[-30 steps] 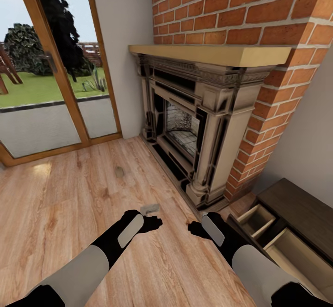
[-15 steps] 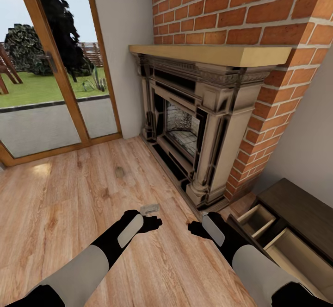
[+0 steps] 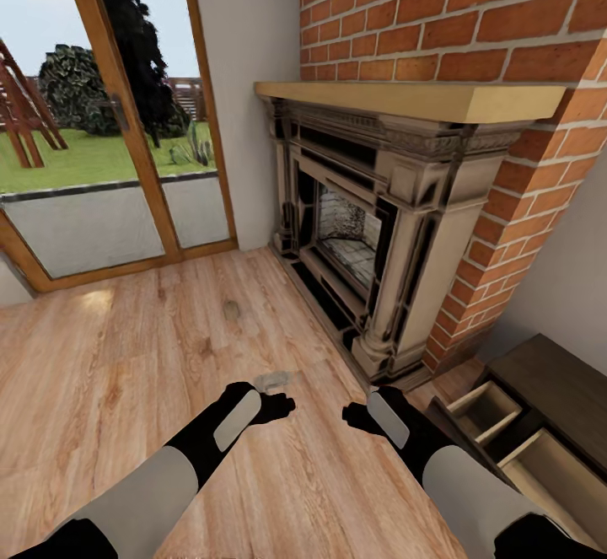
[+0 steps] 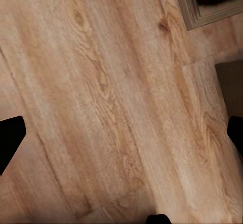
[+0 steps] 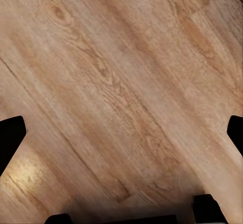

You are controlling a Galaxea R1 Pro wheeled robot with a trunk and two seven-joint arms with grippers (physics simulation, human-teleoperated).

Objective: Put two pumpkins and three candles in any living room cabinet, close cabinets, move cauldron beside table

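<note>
Cabinet (image 3: 548,382): a low dark-brown wood unit at the head view's lower right, against the wall just past the fireplace, to the right of the right arm and close beside its forearm.
Drawers: two stand pulled out toward the floor, one nearer the fireplace (image 3: 485,411), one nearer the camera (image 3: 556,475); both show pale beige interiors, and what can be seen of each holds nothing.
Left gripper (image 3: 282,407): held low over the wood floor (image 3: 152,357) ahead of the robot; in the left wrist view its fingers (image 4: 10,138) sit at opposite edges of the picture, spread wide, with bare planks between them.
Right gripper (image 3: 352,416): level with the left one and near it, just short of the cabinet's corner; its fingers (image 5: 10,135) are likewise spread apart over bare planks, gripping nothing.
Small grey object (image 3: 271,380): part of the left gripper, not a thing on the floor.
Fireplace (image 3: 379,205): one stone surround with a tan mantel, set in a red brick chimney.
Glass door (image 3: 110,120): one, wood-framed, on the left wall, looking onto lawn and trees.
</note>
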